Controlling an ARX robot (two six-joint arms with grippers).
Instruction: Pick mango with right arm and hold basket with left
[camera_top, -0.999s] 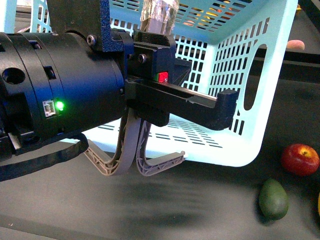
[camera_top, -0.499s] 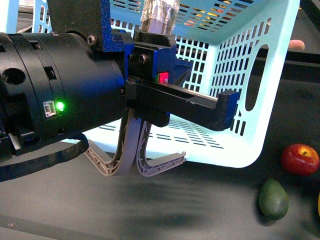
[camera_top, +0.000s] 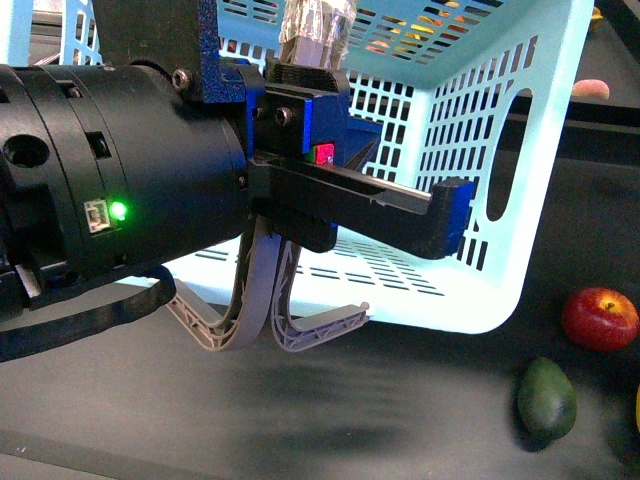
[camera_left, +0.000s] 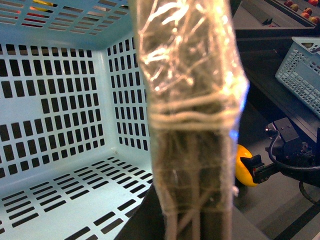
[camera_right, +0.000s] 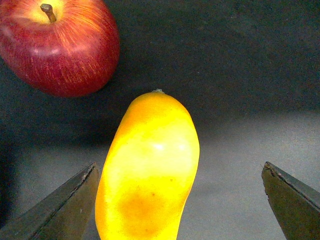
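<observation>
Between the wide-spread jaws of the right gripper (camera_right: 180, 170) the mango (camera_right: 150, 170) is seen lying on the dark table (camera_right: 250, 75), with nothing gripped. One fingertip (camera_right: 65, 205) is held just beside the yellow skin, and whether it is touching cannot be told; the other is kept well clear. The narrow end of the fruit is pointed toward the apple (camera_right: 60, 45), which is set near it but apart.

In the front view the mango is shown only as a yellow sliver at the right edge, just past the green fruit (camera_top: 547, 397); the apple is placed a little farther back. All three are set outside the basket (camera_top: 500, 150) and to its right.

Much of that view is filled by the left arm (camera_top: 130, 170), on which a small green light (camera_top: 119, 211) is lit. Two grey ribbed strips (camera_top: 270, 320) are hung beneath it, curved across the basket's near edge.

From the left wrist, the pale blue slotted walls and floor of the basket are seen behind a tape-wrapped finger of the left gripper (camera_left: 192, 150) — only this one finger is shown, so it cannot be told whether the jaws are spread or clamped on the wall. Beyond the finger, the mango is visible on the table beside the black right gripper. A second basket (camera_left: 300, 65) is seen farther back.
</observation>
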